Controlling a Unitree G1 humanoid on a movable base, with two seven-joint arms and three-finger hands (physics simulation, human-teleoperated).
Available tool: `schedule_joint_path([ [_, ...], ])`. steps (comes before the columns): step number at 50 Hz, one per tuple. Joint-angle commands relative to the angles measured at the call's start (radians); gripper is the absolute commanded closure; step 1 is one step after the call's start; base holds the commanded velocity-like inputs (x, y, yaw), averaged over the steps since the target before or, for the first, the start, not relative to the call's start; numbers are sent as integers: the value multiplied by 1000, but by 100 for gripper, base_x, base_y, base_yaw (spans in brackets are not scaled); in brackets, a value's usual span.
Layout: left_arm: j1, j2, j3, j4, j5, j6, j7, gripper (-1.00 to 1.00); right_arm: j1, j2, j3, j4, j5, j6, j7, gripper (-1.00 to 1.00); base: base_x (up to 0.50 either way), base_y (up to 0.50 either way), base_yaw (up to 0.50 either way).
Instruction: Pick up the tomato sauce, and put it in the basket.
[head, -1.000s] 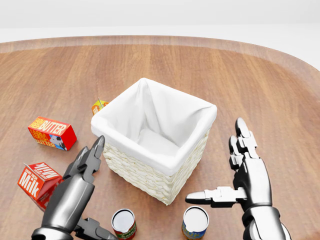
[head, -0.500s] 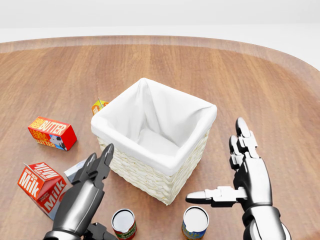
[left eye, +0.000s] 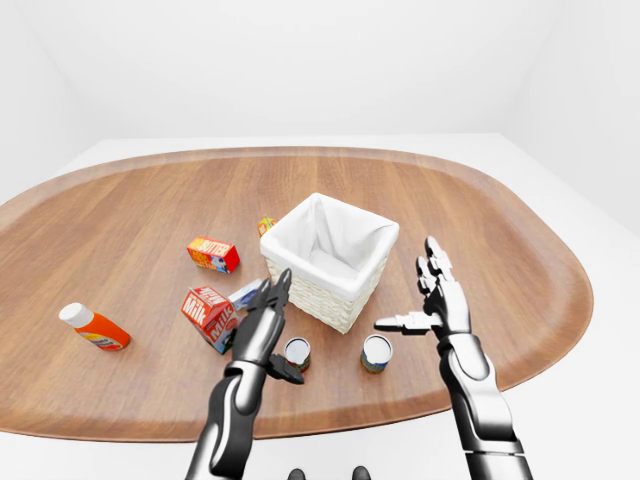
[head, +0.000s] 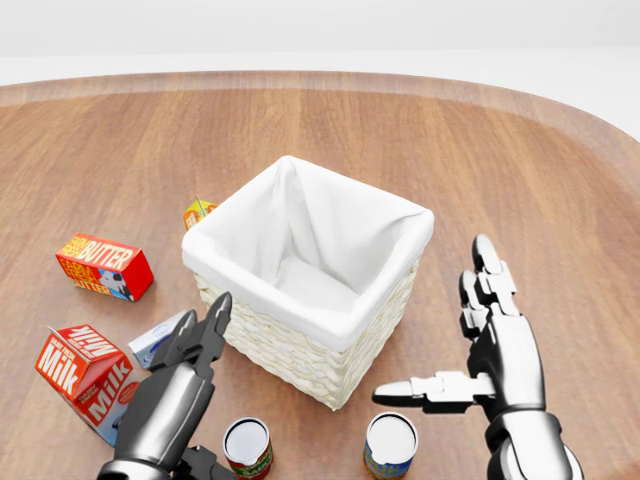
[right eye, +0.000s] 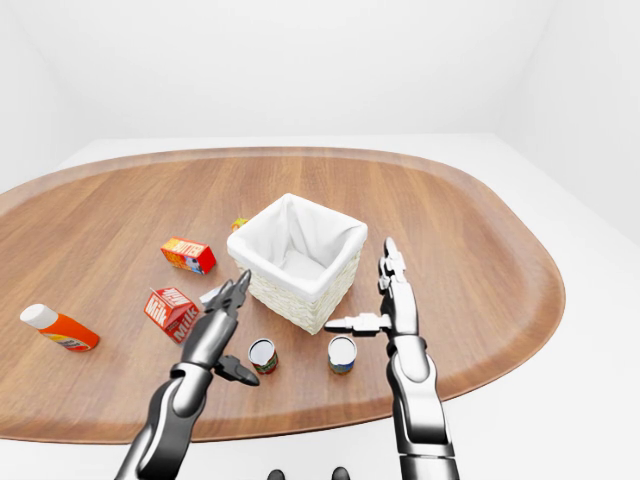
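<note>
Left hand (head: 170, 400) open, fingers spread, holding nothing; tomato sauce can (head: 247, 447) stands on the table (head: 520, 150) just right of its thumb, apart from it. Right hand (head: 495, 365) open and empty, thumb above a second can (head: 390, 445). Basket (head: 310, 290) lies between the two hands' fingertips.

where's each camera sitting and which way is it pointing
Head view: on the head, angled down at the basket, close; left hand and right hand show.
Left-eye view: on the head, wider, takes in the whole table; both forearms show.
Right-eye view: nearly the same, shifted a little.
All share the basket, milk carton and two cans.
</note>
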Motion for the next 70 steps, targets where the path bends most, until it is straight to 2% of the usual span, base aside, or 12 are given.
schedule_joint_path([
  [1,-4,0,-1,19,10,-6,14,-100,6,2,5,-5,-3,-1,0,-100,0,0,0],
  [10,-14,0,-4,58,18,-17,32,-100,2,3,5,6,-3,-7,0,-100,0,0,0],
  [19,-14,0,-4,57,23,-16,32,-100,4,2,5,2,-3,-4,0,-100,0,0,0],
  [29,-33,0,-7,124,29,-35,60,-100,4,2,5,7,-3,-10,0,-100,0,0,0],
  [52,-30,-4,-24,151,54,-43,81,-100,-4,-2,-4,-1,3,5,-1,-100,0,0,0],
  [58,-26,-4,-29,153,60,-43,85,-100,-4,-1,-1,11,1,-6,-1,-100,0,0,0],
  [70,-36,-5,-31,182,61,-52,104,-100,1,0,2,4,-1,-3,0,-100,0,0,0],
])
